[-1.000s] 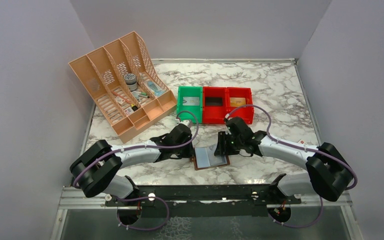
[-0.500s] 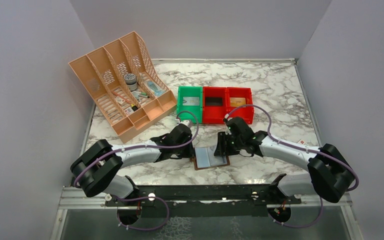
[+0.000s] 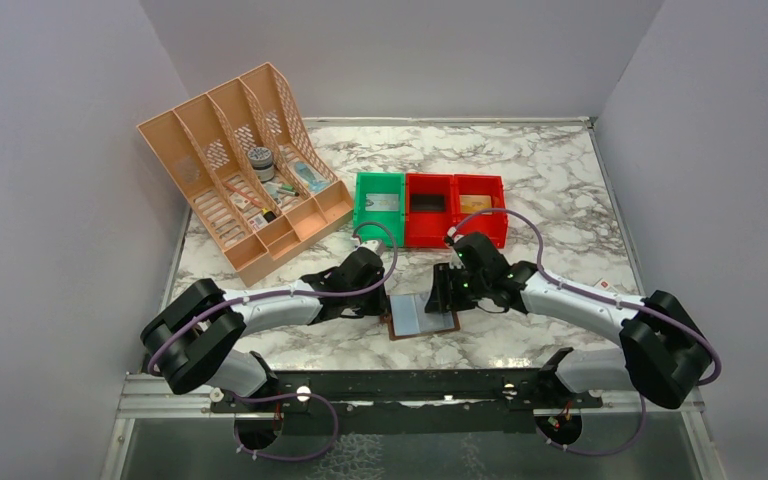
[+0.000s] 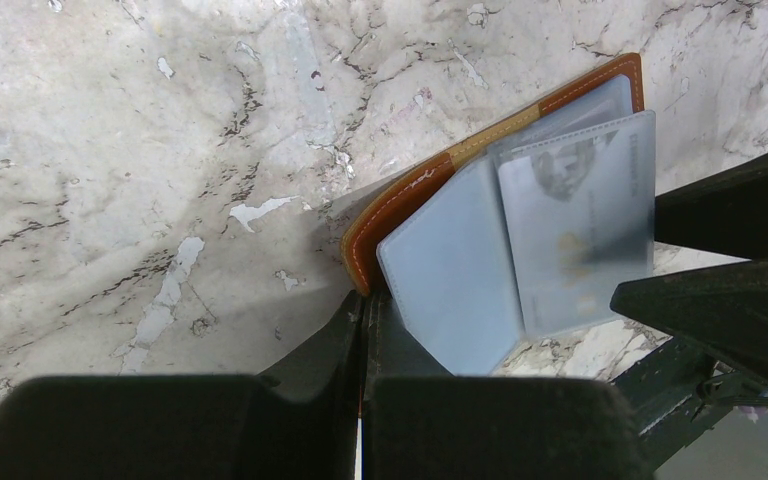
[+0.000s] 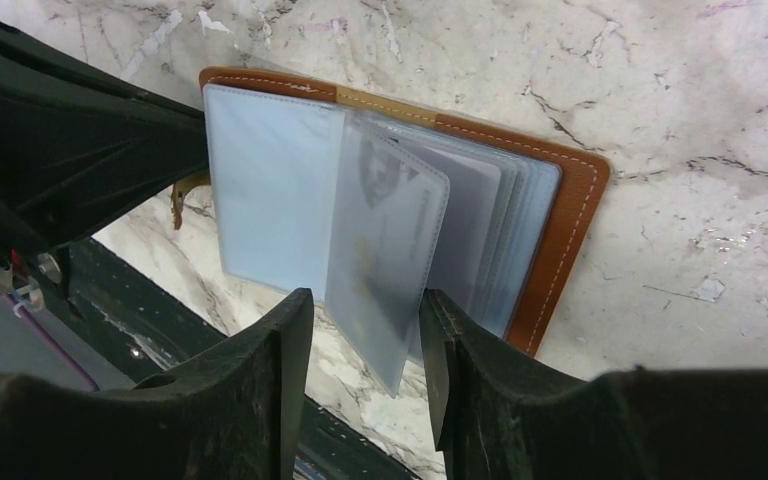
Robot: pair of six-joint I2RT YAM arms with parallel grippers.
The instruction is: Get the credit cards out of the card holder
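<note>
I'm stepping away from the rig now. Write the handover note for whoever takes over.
Left gripper: shut, tip against the left edge of the card holder, which lies open on the table.
Right gripper: fingers apart on either side of a lifted clear sleeve; grip unclear.
Credit cards: in the sleeves; one shows through the lifted sleeve.
Done: holder opened.
Left: pull out every card.

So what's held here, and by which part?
Left gripper is shut on the card holder at its edge; right gripper stands open around a lifted card sleeve, gripping nothing.
</note>
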